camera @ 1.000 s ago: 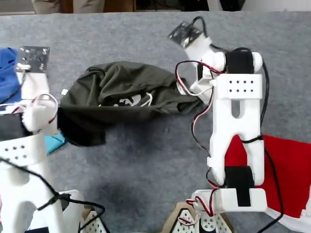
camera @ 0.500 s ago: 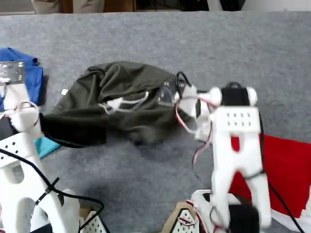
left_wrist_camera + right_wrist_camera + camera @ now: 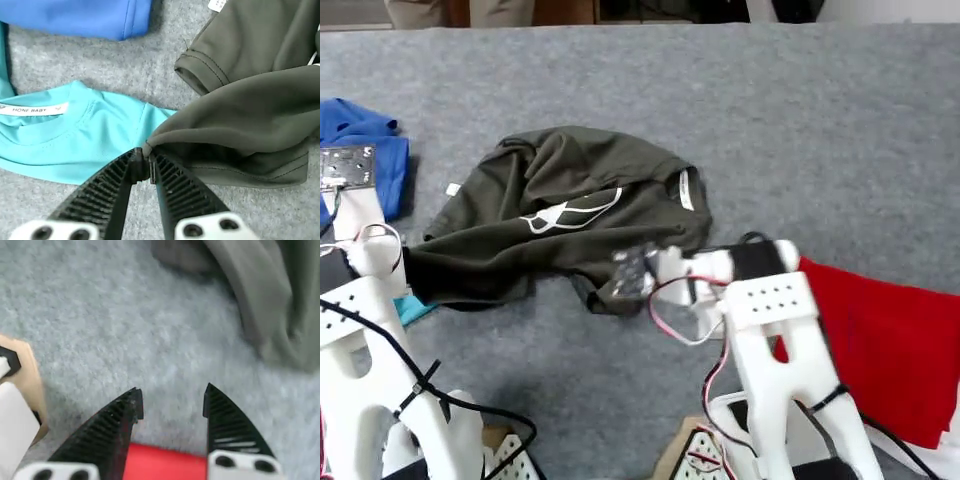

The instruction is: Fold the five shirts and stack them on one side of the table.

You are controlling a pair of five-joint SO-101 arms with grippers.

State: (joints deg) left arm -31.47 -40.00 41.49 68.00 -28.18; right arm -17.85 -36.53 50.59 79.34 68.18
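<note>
Pinching the 9 o'clock edge of the crumpled olive-green shirt (image 3: 570,195) in my left gripper (image 3: 145,162) as anchor, I hold the right gripper (image 3: 172,400) parted at 5 o'clock.

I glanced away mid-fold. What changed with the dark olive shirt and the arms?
The right gripper swung from the far side back toward the near edge, now open over bare table. The left gripper, shut on a corner of the dark olive shirt, pulled it leftward; its right side drew in. The red shirt, blue shirt and teal shirt stayed put.
</note>
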